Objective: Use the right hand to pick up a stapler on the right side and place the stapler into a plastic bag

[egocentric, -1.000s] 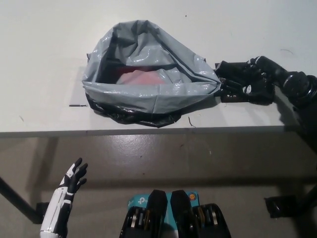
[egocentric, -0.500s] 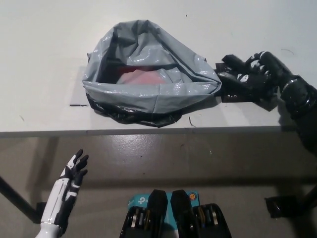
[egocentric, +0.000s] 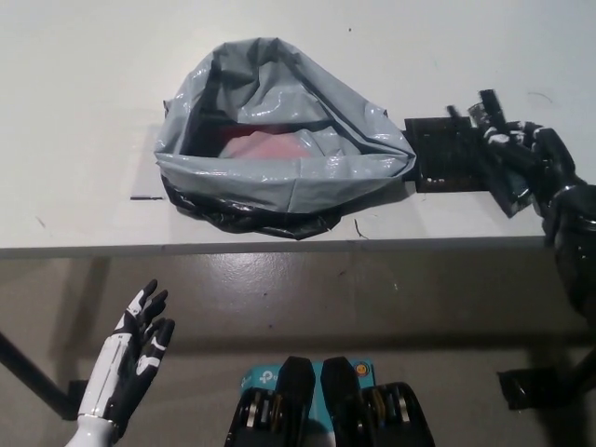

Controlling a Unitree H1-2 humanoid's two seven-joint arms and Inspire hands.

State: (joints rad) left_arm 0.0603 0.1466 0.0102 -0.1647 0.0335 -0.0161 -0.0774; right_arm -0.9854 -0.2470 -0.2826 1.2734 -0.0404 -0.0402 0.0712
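Okay, looking down now: the pale table fills the upper half of my view, its front edge running straight across the middle, with grey floor below it. The biggest thing on the table is the plastic bag, grey and glossy with a black underside showing along its near edge. It's lying slumped with its mouth wide open towards me, and I can see something pinkish inside it. On the right, my black arm comes up from the bottom right corner and over the table edge, and the right hand sits over the table at the far right. Its fingers are spread apart and pointing away from me, not wrapped around anything. A black, squarish piece lies flat on the table between the bag and that hand, with its left end just beside the bag's right rim and its right end meeting the fingers. Black on black there, so I can't tell whether they actually touch. The left hand, white, hangs at lower left, below the table edge and over the floor, fingers loosely apart and empty. There's also a short dark mark on the table just left of the bag.
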